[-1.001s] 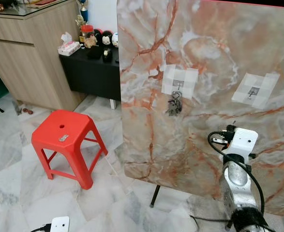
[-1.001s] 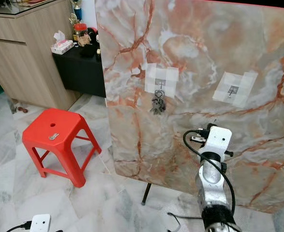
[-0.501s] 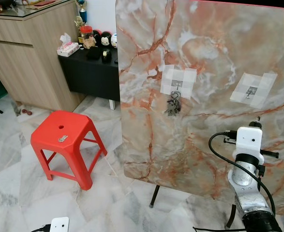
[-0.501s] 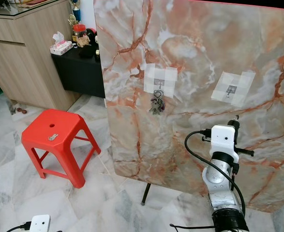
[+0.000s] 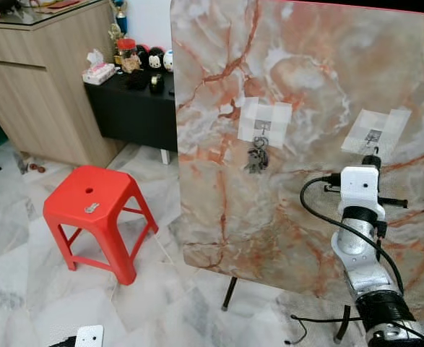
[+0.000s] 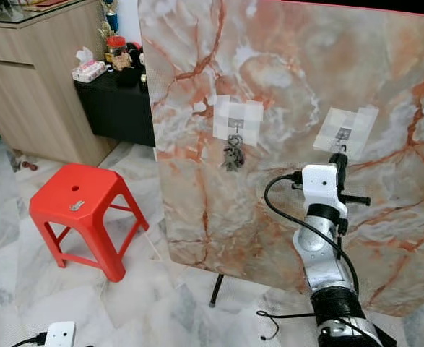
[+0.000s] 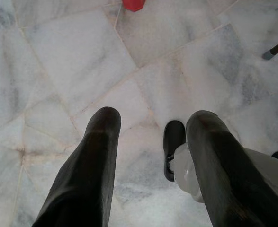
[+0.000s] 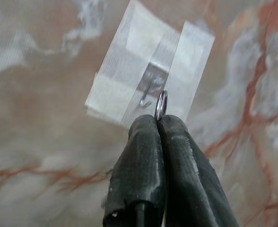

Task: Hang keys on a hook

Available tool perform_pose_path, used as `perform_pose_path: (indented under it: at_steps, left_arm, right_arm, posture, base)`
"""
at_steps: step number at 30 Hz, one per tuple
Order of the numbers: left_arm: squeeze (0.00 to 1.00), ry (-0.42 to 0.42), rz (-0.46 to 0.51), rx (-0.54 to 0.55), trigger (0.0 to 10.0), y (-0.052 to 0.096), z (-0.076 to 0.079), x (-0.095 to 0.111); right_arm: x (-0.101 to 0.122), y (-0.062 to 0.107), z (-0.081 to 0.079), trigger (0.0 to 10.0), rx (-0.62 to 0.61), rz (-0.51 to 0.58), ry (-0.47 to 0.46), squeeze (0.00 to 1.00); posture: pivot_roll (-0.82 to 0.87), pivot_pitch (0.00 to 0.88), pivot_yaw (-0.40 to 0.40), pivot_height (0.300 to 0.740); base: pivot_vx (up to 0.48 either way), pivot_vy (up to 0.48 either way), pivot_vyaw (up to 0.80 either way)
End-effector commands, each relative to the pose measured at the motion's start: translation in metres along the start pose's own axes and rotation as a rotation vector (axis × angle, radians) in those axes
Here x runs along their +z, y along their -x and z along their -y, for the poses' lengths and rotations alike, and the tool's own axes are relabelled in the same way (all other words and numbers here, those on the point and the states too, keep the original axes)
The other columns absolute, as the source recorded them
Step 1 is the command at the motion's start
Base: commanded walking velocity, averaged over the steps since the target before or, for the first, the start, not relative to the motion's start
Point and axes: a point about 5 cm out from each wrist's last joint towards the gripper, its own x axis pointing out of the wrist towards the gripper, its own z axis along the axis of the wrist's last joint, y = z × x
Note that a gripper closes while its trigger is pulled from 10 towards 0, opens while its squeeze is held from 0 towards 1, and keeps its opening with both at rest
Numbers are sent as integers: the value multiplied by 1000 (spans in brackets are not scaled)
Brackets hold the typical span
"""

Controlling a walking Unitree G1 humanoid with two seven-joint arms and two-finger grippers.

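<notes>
Two black fingers (image 8: 143,156) of the right end effector (image 8: 158,120) are clenched on a key ring (image 8: 161,105), held just before the taped hook (image 8: 146,97) on the marble board (image 5: 305,72). Farther along the board, keys (image 5: 257,159) hang from another hook (image 5: 262,130). The left end effector (image 7: 153,123) hangs released over the floor (image 7: 58,61).

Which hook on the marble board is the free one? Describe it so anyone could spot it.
On the marble board, two taped hooks sit side by side. The free hook is on the robot's right, just above the right pincer; the other hook holds a bunch of keys.
</notes>
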Motion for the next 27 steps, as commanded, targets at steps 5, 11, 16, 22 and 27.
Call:
perform_pose_path:
  at_steps: [5,11,16,22,27]
  left_arm:
    - [0,4,-20,-5,10000,2,0,-8]
    - [0,1,-20,-1,10000,3,-1,-9]
    - [0,8,-14,4,10000,3,-2,-8]
    - [0,14,-13,7,10000,3,-2,-8]
    - [0,23,-14,10,10000,2,-2,-7]
  right_arm:
    - [-18,10,8,10000,-13,-108,-140,0]
    - [-42,23,6,10000,15,-318,-454,0]
    - [-55,29,10,10000,-23,-396,-497,0]
    - [-63,34,8,10000,-17,-464,-559,0]
    - [-69,35,9,10000,-3,-504,-558,0]
  posture:
    - [103,0,-51,740]
    - [101,0,-51,740]
    - [101,0,-51,740]
    - [103,0,-51,740]
    - [104,0,-52,740]
  base:
    - [0,0,0]
    - [0,0,0]
    - [0,0,0]
    - [0,0,0]
    - [0,198,0]
